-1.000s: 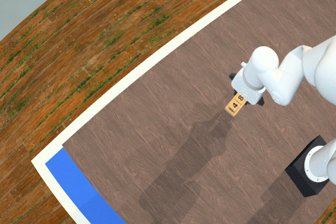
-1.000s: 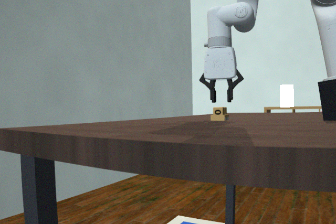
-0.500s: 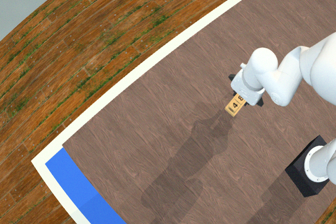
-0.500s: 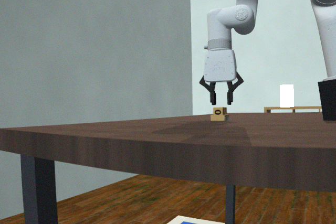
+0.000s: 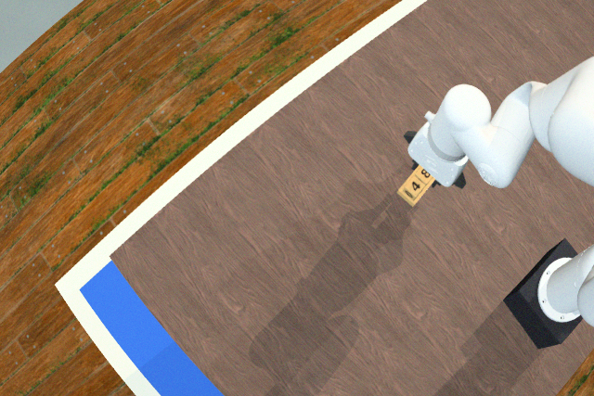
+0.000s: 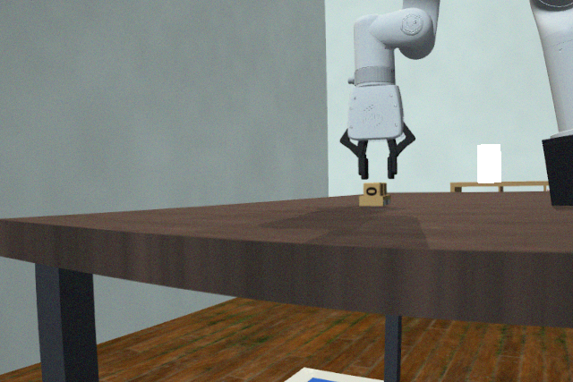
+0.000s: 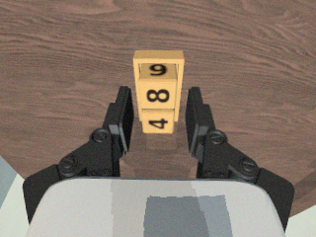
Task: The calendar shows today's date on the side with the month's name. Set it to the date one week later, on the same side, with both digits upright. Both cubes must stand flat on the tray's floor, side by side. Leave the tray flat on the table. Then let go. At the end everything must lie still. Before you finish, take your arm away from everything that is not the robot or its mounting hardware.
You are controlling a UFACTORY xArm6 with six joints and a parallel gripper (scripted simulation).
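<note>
1. The white jointed robot arm reaches over the brown wood-grain bench, and its black jaws point down.
2. The jaws are open about halfway and have hold of nothing; in the exterior view there is air between their tips and the cubes below.
3. The light-yellow, low rectangular tray of the calendar lies on the bench, under the jaws and a little to one side in the top view.
4. In it, the yellow cube with black 4 on top stands beside the yellow cube with black 8 on top.
5. The first cube shows 0 on its outer end; the second shows 9, or turned 6, on its opposite end.
6. The full date on the month's side I cannot tell.
</note>
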